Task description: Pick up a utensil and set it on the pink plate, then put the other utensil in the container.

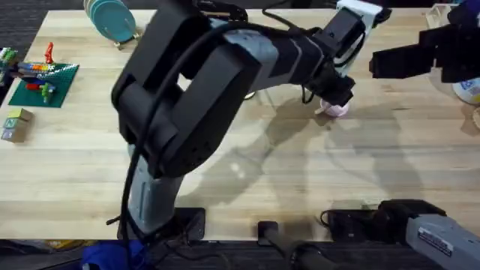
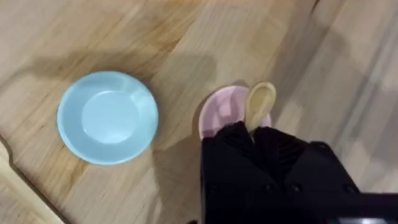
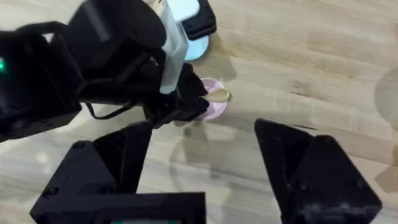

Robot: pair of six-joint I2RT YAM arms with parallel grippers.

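Closest to the left wrist lens: left gripper (image 2: 252,132), black fingers (image 2: 229,142) pressed together on the handle of the spoon (image 2: 260,102). Spoon head sticking out ahead of the fingertips, over the pink plate (image 2: 219,112), just in front of and below them. Cannot tell whether the head touches the plate or hangs just above it.

Judged as small pale wood: very light, stiff, dry, not fragile, but thin and smooth enough to twist or slip in a loose pinch. Best held across the handle near its end, as now, leaving the head free to go down first. Likely to rock or roll a little on a shallow dish once let go, so worth lowering flat before spreading the fingers. Plate probably light too, easy to nudge across the table (image 2: 186,37).

Beside the fingertips, apart from the pink plate: blue plate (image 2: 107,116), not touching it and not in the way.

Facing the left fingertips from the far side of the plate: right gripper (image 3: 205,165), fingers spread wide, nothing between them, well clear of the spoon. Reaching across the middle in the overhead view: left arm (image 1: 195,90), covering much of the table beneath it.
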